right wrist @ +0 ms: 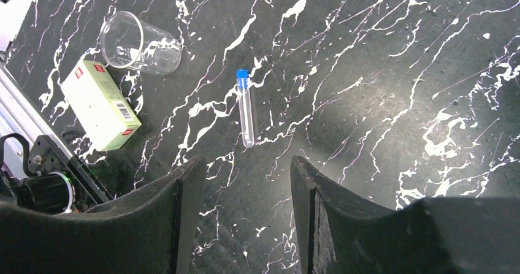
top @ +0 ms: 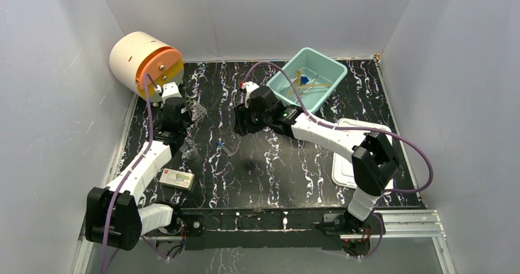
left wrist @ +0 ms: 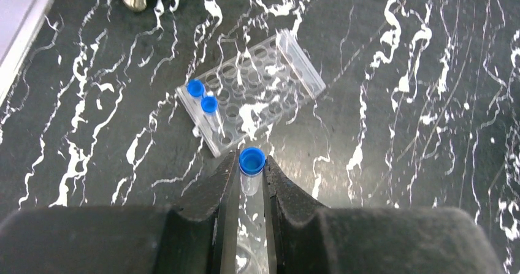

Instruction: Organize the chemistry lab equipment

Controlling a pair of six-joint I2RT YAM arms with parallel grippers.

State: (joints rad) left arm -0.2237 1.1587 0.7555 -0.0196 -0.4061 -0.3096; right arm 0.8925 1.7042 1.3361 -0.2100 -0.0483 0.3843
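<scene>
My left gripper [left wrist: 251,157] is shut on a clear test tube with a blue cap [left wrist: 251,171] and holds it upright just short of the near end of the clear rack [left wrist: 254,93]. Two blue-capped tubes [left wrist: 203,97] stand in the rack's left end. In the top view the left gripper [top: 182,122] is beside the rack [top: 197,110]. My right gripper [right wrist: 245,170] is open and empty above the table, near another blue-capped tube [right wrist: 245,110] that lies flat; both show in the top view, gripper [top: 240,125] and tube [top: 224,146].
A small beaker [right wrist: 140,44] lies on its side by a white-green packet [right wrist: 101,105]. The teal tub [top: 328,59] at the back holds tan tubing [top: 306,87]. A white lid [top: 340,170] lies on the right. A white and orange cylinder [top: 144,62] stands at the back left.
</scene>
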